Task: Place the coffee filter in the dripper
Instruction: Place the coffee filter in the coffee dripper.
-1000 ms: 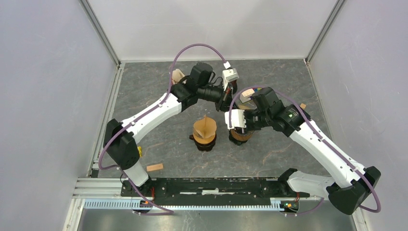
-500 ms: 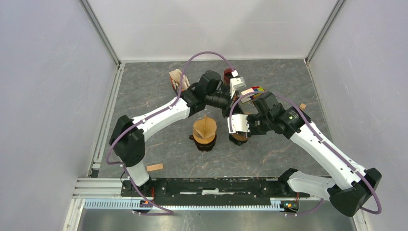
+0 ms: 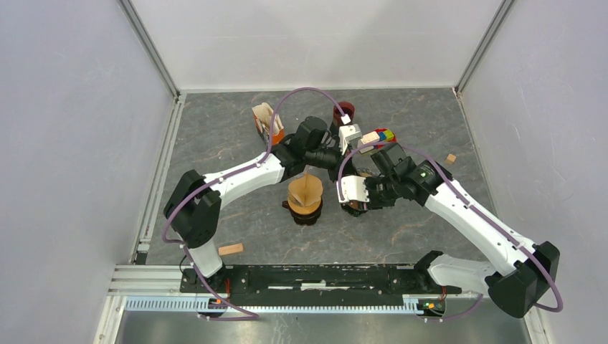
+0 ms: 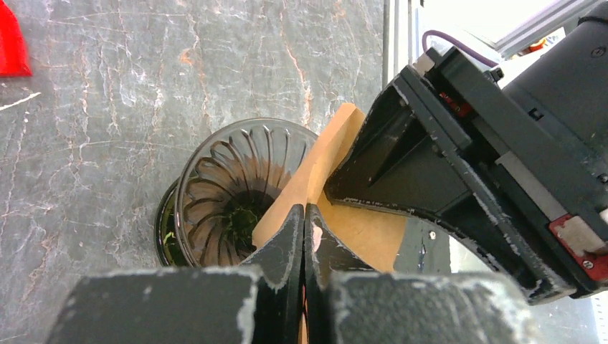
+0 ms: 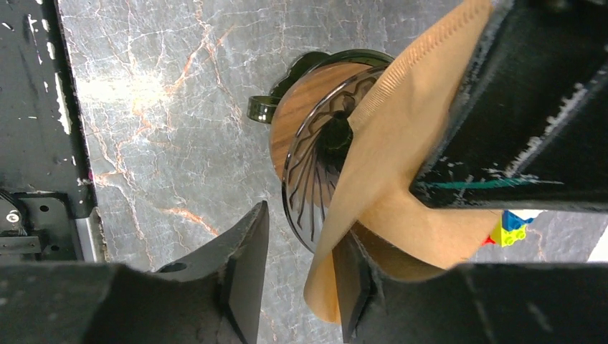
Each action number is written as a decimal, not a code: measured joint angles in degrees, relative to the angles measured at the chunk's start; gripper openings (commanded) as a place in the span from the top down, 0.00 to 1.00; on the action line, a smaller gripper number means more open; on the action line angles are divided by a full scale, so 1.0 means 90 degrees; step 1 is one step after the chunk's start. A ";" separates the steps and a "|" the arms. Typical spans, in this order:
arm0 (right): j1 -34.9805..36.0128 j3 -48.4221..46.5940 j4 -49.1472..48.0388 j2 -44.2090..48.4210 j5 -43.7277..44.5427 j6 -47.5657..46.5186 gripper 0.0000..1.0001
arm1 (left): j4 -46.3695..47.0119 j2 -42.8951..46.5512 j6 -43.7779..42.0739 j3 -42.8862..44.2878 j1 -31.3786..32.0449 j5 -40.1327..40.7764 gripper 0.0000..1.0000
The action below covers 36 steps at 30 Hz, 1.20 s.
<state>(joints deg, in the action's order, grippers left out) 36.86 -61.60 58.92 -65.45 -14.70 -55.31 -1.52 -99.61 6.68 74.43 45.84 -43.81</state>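
Pinching the coffee filter between tightly closed fingers, the left hand holds the tan paper just above the dripper, a dark ribbed glass cone standing on the grey marbled counter. In the left wrist view the filter slants across the side of the dripper's rim nearest the fingers, one edge reaching over the open mouth. The ribbed inside is mostly uncovered, so the paper is not seated in the cone.

From the other side comes the right hand, with its jaws parted. The right wrist view shows the lower tip of the filter hanging in the gap between them. It lies against one finger, while the other finger stands well clear of the paper, so this hand has no grip on it. The same view shows the dripper's brown wooden collar and small dark handle under the glass, and the filter's seam running up towards the left hand.

From above, the two arms meet over the middle of the counter with the dripper almost hidden under them. Just to the left is a second dripper with a tan filter upright in it. Behind the arms are a red cup, a multicoloured block and an orange and cream carton. A wooden block lies near the left arm's base, and a small wooden cube sits off to the right
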 measured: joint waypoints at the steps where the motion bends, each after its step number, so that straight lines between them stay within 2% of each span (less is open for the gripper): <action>1: 0.0000 0.0024 -0.0007 -0.0010 -0.0027 0.0002 0.53 | 0.0044 0.0000 0.0000 -0.0012 0.0000 0.0022 0.98; 8: 0.0000 0.0219 -0.0165 -0.0032 -0.0231 0.0029 0.47 | 0.0187 0.0000 0.0000 -0.0041 0.0000 0.0090 0.97; 15: 0.0000 0.0602 -0.0568 -0.0063 -0.0330 0.0117 0.46 | 0.0117 0.0000 -0.0092 -0.0051 0.0017 0.0211 0.85; 24: 0.0000 0.0736 -0.0903 -0.0073 -0.0338 0.0177 0.44 | -0.0556 0.0022 -0.0826 -0.0024 0.0027 0.0515 0.71; 36: 0.0000 0.0454 -0.0896 -0.0061 -0.0347 0.0172 0.40 | -0.1217 0.0029 -0.1382 0.0362 0.0029 0.0714 0.65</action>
<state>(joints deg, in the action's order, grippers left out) 36.86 -57.52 50.85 -66.00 -17.82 -53.76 -12.47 -99.35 -5.76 77.69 46.11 -37.39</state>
